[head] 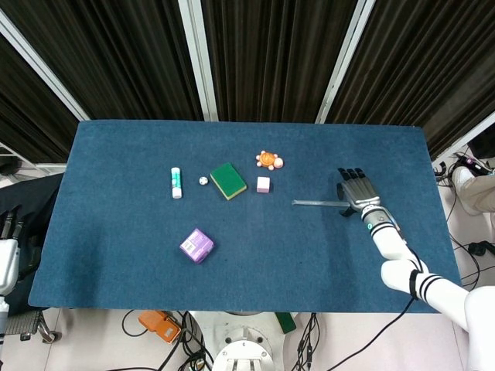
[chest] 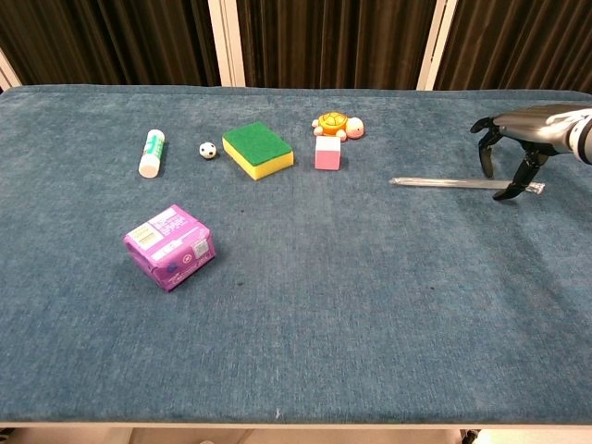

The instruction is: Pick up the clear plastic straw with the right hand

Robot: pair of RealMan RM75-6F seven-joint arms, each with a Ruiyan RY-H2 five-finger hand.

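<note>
The clear plastic straw (chest: 435,183) lies flat on the blue tablecloth, right of centre, running left to right. My right hand (chest: 527,134) arches over its right end. The fingers come down on the far side and the thumb tip (chest: 507,192) sits at the near side, right by the straw. The fingers are apart and hold nothing. From the head view the right hand (head: 356,192) covers the right end of the straw (head: 315,203). My left hand (head: 6,255) shows only partly at the left frame edge, off the table.
A pink cube (chest: 327,153) and an orange turtle toy (chest: 337,124) stand left of the straw. Further left are a green-and-yellow sponge (chest: 257,149), a tiny ball (chest: 207,150), a glue stick (chest: 152,153) and a purple packet (chest: 170,246).
</note>
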